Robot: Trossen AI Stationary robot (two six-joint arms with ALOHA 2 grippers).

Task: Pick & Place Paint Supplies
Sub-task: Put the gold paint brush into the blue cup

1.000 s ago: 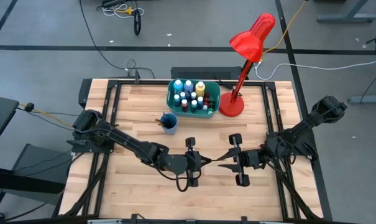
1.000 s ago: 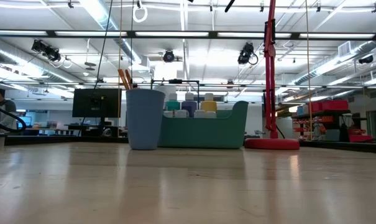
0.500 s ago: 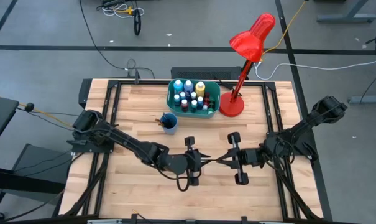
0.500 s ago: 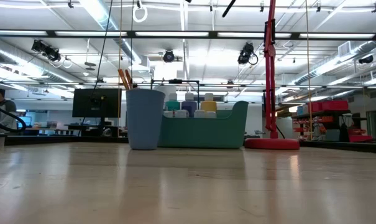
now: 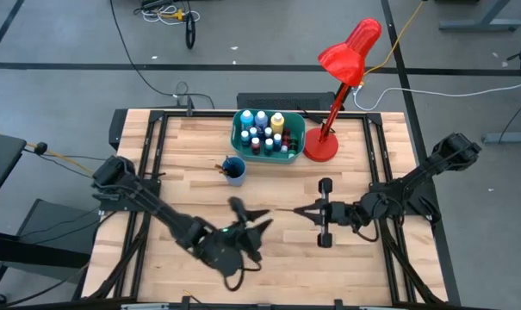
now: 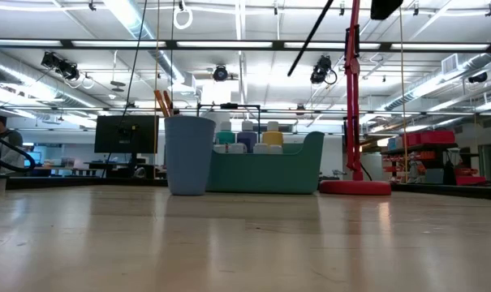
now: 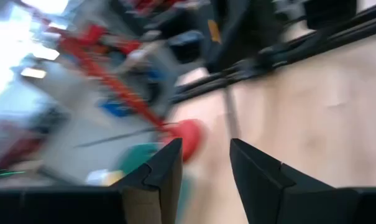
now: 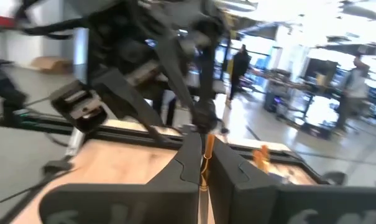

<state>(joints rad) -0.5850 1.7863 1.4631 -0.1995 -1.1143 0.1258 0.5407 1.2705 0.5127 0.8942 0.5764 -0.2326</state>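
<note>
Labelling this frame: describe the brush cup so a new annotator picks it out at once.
Start at the red desk lamp at the far edge of the wooden table; its round base sits beside a teal rectangular tub packed with small paint bottles. On the tub's other side, apart from it and nearer the arms, stands a small blue round cup. Alone, it holds wooden brush handles, not bottles.

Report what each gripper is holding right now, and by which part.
The right gripper is shut on a thin paintbrush, pinching one end; the rest juts toward the table's middle. The left gripper stands open, holding nothing.
</note>
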